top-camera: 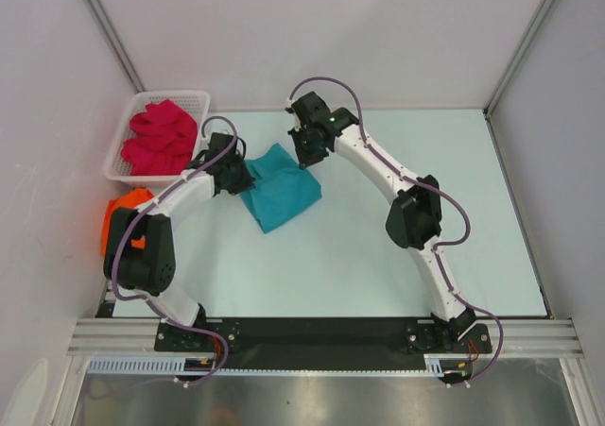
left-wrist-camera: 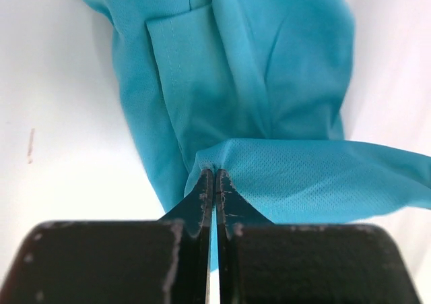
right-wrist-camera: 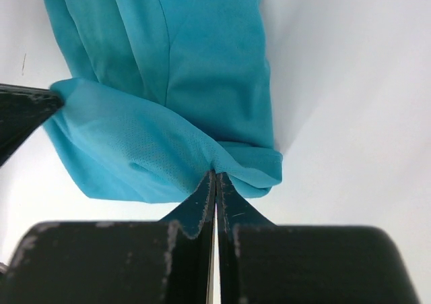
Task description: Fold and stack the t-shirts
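Observation:
The teal-blue t-shirt (top-camera: 280, 192) lies partly folded on the table's far left-middle. My left gripper (top-camera: 238, 175) is shut on its left edge, and the wrist view shows the fingers pinching a fold of teal-blue cloth (left-wrist-camera: 283, 176). My right gripper (top-camera: 307, 152) is shut on its far edge, pinching a lifted fold (right-wrist-camera: 168, 149). The crimson-pink t-shirt (top-camera: 161, 137) lies crumpled in the white basket (top-camera: 121, 144). The bright orange t-shirt (top-camera: 121, 211) lies bunched at the table's left edge, partly hidden by my left arm.
The white lattice basket stands in the far left corner against the wall. Grey walls close in the table on the left, far and right sides. The black base rail (top-camera: 321, 333) runs along the near edge.

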Motion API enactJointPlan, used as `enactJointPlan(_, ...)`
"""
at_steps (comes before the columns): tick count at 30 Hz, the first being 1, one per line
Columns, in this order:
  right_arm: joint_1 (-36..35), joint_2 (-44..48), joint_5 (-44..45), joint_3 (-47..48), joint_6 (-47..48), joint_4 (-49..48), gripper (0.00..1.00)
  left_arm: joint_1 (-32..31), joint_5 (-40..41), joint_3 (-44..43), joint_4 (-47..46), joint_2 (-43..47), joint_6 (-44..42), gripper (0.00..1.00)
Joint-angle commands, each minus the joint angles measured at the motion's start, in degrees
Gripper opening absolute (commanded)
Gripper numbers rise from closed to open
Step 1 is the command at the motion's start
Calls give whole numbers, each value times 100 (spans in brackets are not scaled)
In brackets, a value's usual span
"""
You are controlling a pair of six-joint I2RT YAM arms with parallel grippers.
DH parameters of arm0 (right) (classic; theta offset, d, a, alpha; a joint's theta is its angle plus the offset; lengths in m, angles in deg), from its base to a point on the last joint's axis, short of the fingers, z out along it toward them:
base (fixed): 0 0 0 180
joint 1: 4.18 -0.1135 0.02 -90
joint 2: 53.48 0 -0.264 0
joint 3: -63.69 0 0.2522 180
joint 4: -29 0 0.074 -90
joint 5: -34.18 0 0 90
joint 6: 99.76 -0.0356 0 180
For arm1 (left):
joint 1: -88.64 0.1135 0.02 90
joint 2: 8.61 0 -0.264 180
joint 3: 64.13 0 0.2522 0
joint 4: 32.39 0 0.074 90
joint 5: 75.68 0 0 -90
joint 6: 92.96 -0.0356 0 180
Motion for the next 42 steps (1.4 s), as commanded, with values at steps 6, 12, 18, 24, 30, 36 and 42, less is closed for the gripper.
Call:
enactJointPlan(6, -54, 162, 11, 449, 164, -99, 0, -24, 613, -17, 370, 636, 8, 0)
enactJointPlan(12, -19, -173, -59, 970, 208, 42, 0, -24, 904, -88, 529, 751, -10, 0)
enactJointPlan(18, -176, 370, 107, 365, 243, 33, 0, -24, 896, -97, 616, 1031, -19, 0)
enactJointPlan(24, -502, 1346, 503, -1217, 156, -265, 0, -32, 869, 17, 862, 1715, -27, 0)
enactJointPlan(30, -1029, 2392, 898, -2473, -177, -459, 0, -155, 878, 385, 1266, 2674, 16, 0)
enactJointPlan(36, -1820, 3315, 1390, -3274, -634, -468, 0, -314, 869, 1028, 1802, 4045, 218, 0)
enactJointPlan(42, -2584, 3676, 1698, -3645, -1101, -415, 0, -340, 878, 1511, 2444, 5258, 412, 0)
